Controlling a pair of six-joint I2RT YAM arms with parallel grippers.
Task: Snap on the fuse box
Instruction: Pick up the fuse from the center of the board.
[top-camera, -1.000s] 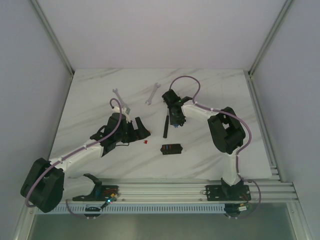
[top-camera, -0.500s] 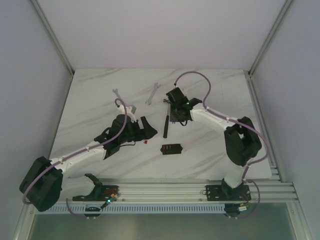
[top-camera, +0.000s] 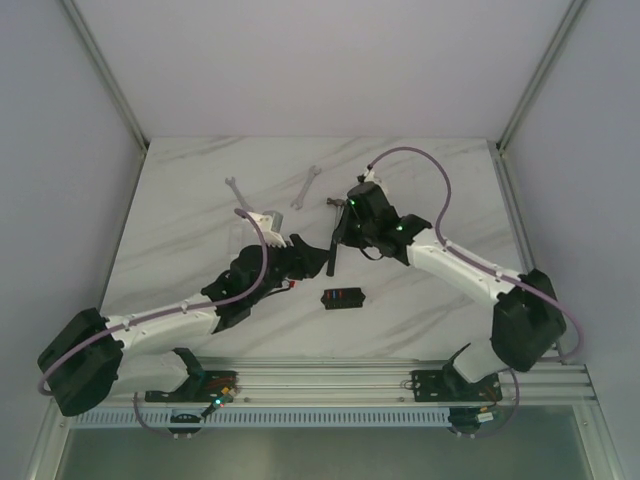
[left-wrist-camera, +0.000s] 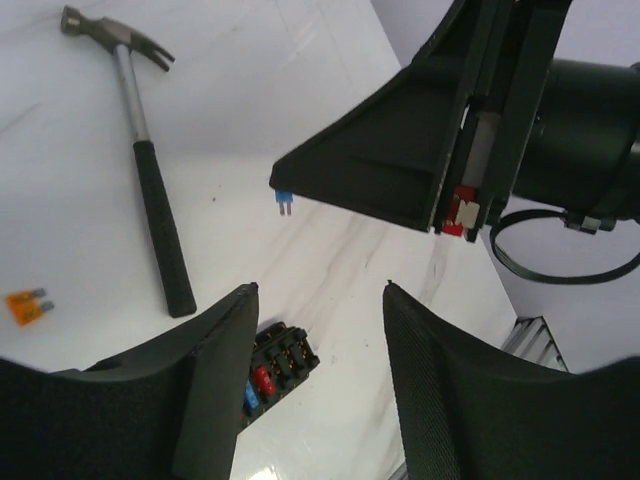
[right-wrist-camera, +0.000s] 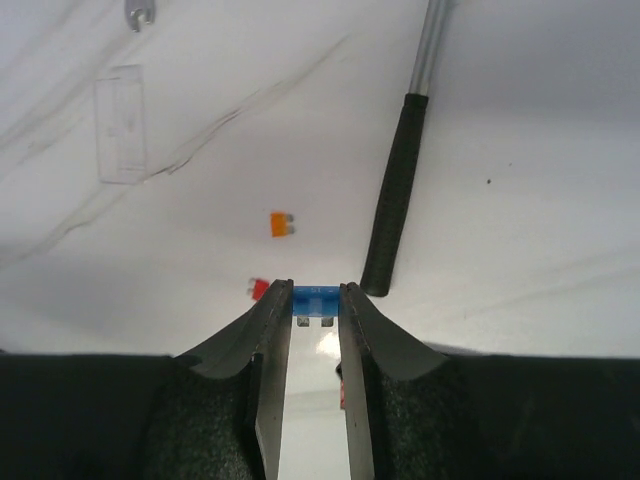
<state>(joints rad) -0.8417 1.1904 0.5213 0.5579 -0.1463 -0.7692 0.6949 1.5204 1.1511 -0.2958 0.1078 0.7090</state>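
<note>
Left arm (top-camera: 160, 320): stretched long and low from its base at near left, reaching in toward the centre. Left jaws parted wide, nothing between them.

Right arm (top-camera: 460, 265): elbow pushed out to the right, forearm slanting back across toward the centre. Right jaws almost closed, tips pinching a blue fuse (right-wrist-camera: 316, 300).

The two sets of jaws face each other, near but apart.

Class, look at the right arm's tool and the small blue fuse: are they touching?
Touching. The right wrist view shows the blue fuse pinched between the two fingertips of the right tool, with no gap on either side.
</note>
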